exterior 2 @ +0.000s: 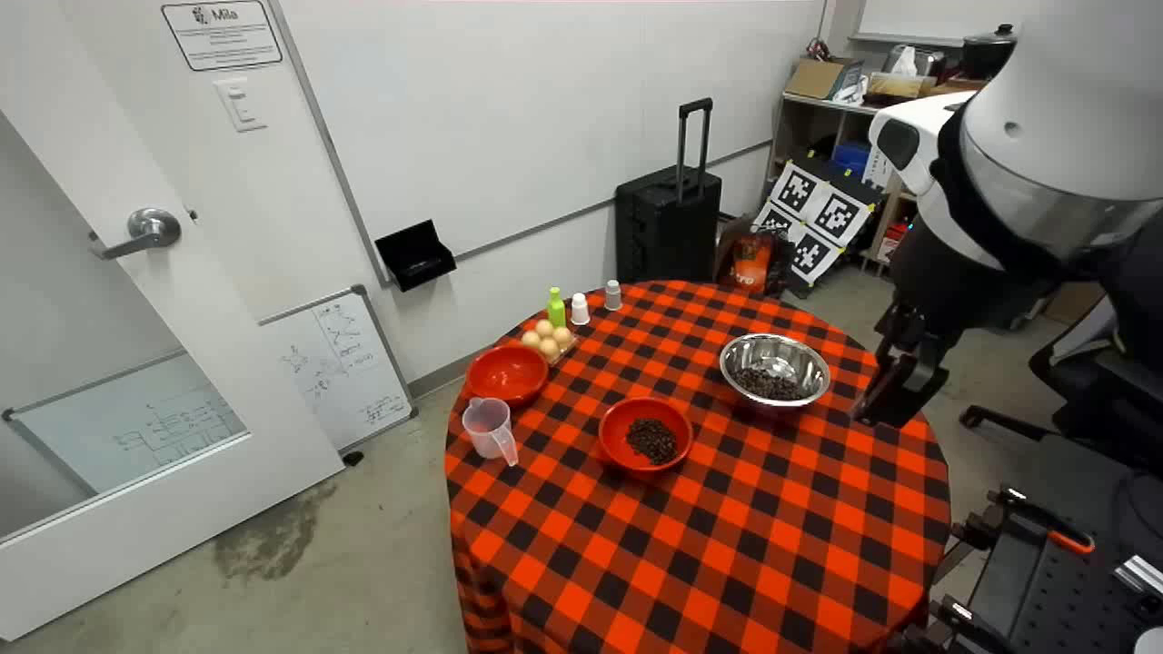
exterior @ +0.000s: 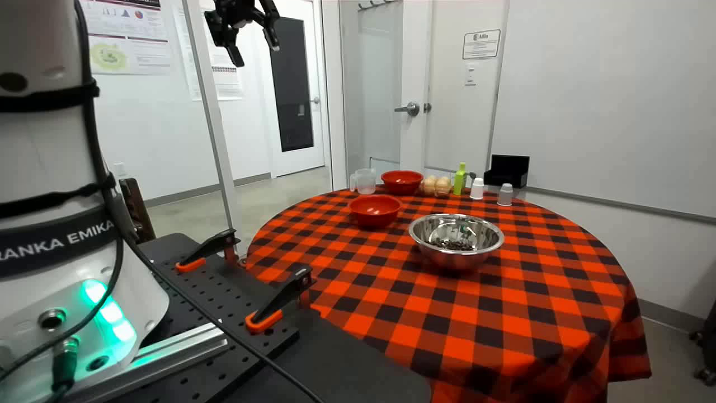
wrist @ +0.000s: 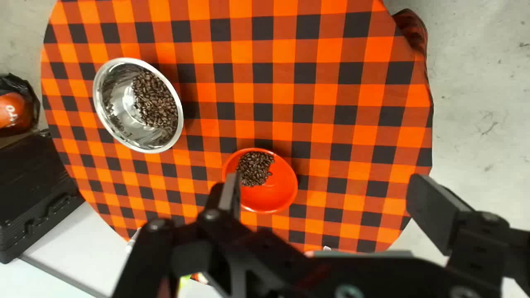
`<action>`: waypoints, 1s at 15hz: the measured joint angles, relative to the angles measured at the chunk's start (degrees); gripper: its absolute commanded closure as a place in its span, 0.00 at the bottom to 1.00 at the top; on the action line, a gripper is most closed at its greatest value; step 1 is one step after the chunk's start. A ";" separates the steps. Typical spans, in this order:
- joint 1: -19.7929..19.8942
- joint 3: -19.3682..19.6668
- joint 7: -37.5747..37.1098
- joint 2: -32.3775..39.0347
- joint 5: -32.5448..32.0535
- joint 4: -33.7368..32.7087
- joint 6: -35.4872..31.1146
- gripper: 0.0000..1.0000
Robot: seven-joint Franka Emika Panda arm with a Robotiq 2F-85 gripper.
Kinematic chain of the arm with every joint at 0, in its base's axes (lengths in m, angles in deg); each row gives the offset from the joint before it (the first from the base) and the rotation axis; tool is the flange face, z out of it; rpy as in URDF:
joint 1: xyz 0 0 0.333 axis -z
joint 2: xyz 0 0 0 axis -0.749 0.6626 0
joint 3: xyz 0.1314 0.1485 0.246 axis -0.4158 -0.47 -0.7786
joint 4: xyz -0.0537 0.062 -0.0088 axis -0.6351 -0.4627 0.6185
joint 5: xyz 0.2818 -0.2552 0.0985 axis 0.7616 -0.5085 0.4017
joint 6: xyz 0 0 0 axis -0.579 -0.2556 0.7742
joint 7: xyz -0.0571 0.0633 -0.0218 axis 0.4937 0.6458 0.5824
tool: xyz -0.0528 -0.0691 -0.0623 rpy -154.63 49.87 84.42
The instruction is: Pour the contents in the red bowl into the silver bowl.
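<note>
Overhead, the jaws stand wide, well apart from the red bowl (wrist: pixel 274 192) of beans (wrist: pixel 254 167).

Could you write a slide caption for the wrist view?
Beyond the open gripper, dark beans in the red bowl and the silver bowl on checked cloth.

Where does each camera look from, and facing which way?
In an exterior view: beside the robot's base, facing across the checked table toward the nearer door and whiteboard; base and open gripper show.
In an exterior view: high beside the table, tilted down toward it and the whiteboard; arm and gripper show at picture right.
Wrist view: on the wrist, facing down at the silver bowl and red bowl; gripper fingers show.
Shared: both exterior views show these two bowls and gripper.
</note>
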 measured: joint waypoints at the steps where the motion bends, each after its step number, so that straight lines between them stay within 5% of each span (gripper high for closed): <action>1: 0.00 0.00 0.00 0.00 0.00 0.00 0.00 0.00; 15: -2.96 2.38 2.50 0.12 -2.34 0.00 3.69 0.00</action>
